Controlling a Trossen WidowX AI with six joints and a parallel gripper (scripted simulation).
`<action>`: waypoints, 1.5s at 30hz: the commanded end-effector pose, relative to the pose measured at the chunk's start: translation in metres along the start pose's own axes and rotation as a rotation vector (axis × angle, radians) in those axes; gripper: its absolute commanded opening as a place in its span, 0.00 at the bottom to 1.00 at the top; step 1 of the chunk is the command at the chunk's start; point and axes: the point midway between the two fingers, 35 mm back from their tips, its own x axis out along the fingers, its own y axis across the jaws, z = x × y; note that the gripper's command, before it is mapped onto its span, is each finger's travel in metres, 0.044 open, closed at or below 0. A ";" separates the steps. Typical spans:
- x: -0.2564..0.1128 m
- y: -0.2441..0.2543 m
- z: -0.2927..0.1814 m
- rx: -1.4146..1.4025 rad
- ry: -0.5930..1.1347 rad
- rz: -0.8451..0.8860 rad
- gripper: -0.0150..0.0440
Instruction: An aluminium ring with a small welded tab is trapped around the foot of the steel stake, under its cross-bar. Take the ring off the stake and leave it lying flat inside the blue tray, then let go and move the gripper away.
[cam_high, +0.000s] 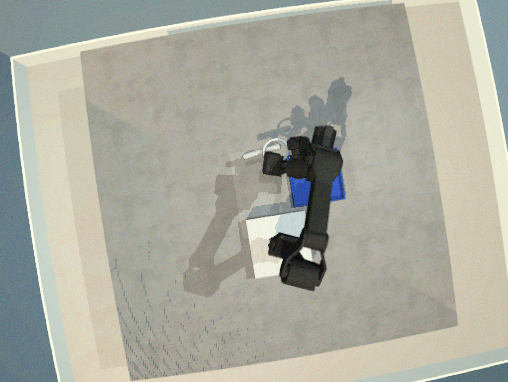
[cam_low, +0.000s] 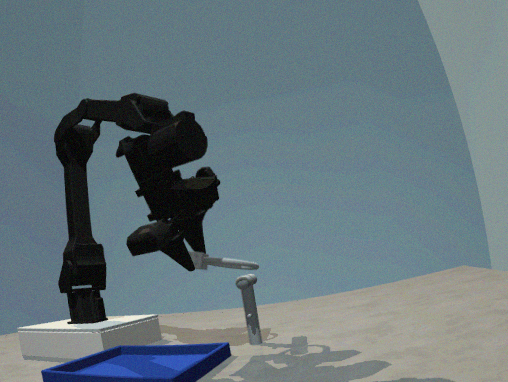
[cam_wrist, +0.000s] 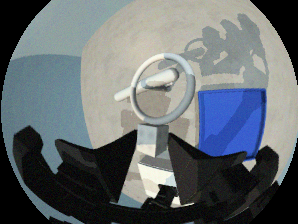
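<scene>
My gripper is shut on the ring's square tab. The pale metal ring juts out from the fingertips, nearly level but slightly tilted. In the exterior view it hangs just above the top of the stake, with a small gap over the cross-bar. In the wrist view the stake's top shows through the ring's opening. The blue tray is empty where visible; the arm hides part of it in the top view.
The arm's white base block stands close to the tray. The stake stands upright a short way beyond the tray's side. In the top view the arm passes over the tray. Shadows of the arm and ring fall on the grey surface.
</scene>
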 end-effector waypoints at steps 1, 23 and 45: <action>-0.005 -0.001 0.002 -0.049 0.002 0.046 0.25; -0.023 -0.032 0.012 -0.202 -0.044 0.189 0.25; -0.001 -0.213 -0.046 -0.211 -0.027 0.207 0.25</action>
